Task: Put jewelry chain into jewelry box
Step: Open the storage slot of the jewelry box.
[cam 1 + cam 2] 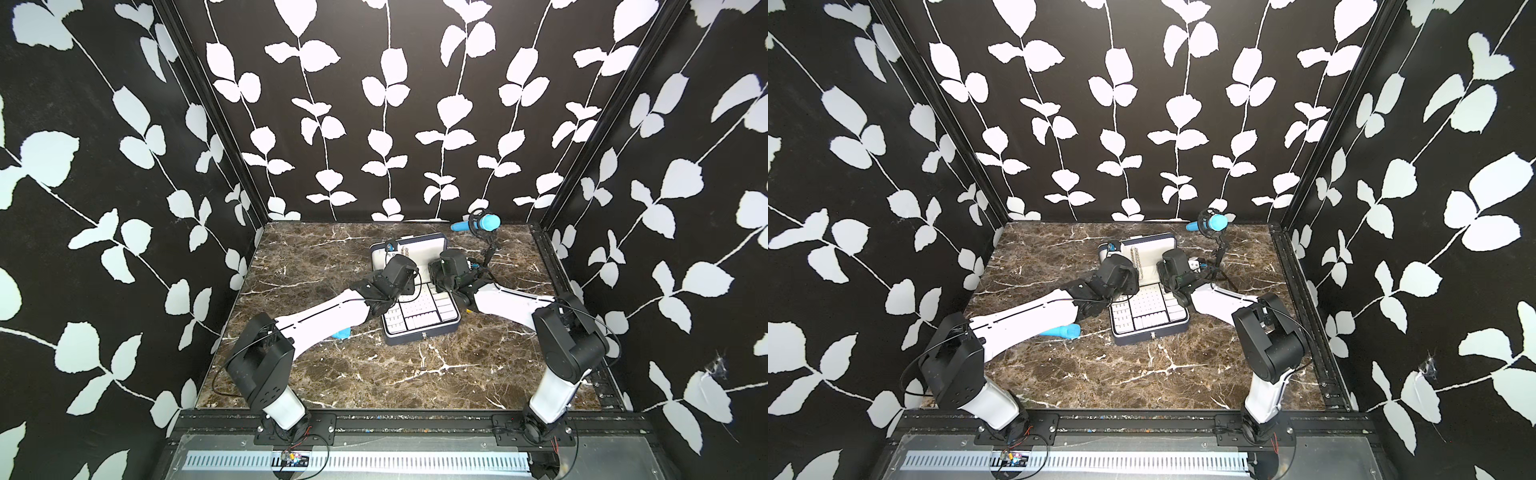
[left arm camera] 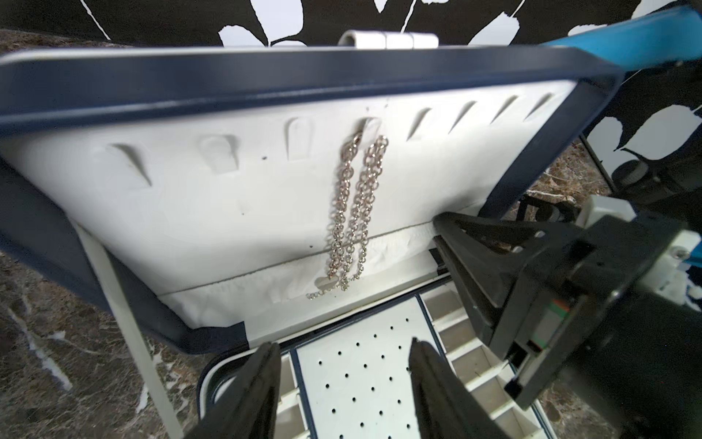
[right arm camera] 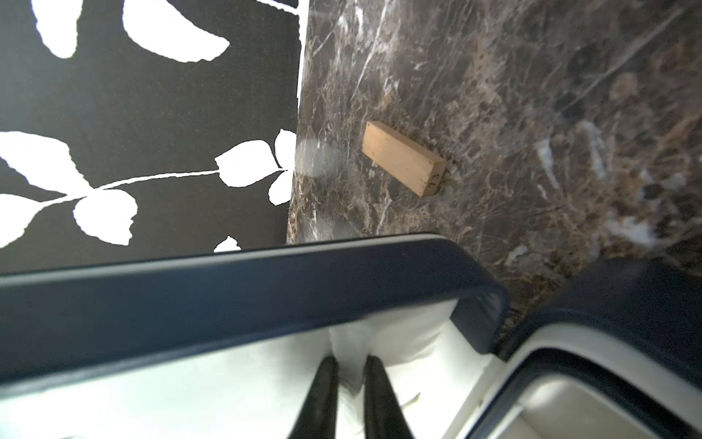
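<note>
Half open, left gripper empty, right gripper pinching jewelry box lining

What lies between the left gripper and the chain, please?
In the left wrist view, only the box's white parts: the dotted tray panel and the lid's gathered pocket separate the open left gripper from the hanging chain.
</note>
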Action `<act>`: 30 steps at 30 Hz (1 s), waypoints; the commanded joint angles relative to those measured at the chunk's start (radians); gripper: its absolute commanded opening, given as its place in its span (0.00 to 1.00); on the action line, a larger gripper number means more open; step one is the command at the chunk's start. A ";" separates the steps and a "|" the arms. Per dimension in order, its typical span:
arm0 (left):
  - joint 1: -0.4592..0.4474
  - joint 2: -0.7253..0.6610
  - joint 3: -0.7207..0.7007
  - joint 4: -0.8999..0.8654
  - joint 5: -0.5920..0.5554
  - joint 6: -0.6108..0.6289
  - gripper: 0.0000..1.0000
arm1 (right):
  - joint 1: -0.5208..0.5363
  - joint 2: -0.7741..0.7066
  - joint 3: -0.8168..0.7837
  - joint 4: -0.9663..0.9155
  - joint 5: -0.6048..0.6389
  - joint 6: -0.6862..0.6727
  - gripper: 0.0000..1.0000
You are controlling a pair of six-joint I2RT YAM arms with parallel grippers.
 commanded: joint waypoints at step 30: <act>-0.002 0.076 0.038 0.020 0.052 -0.102 0.54 | 0.053 -0.096 -0.221 0.147 -0.035 -0.030 0.00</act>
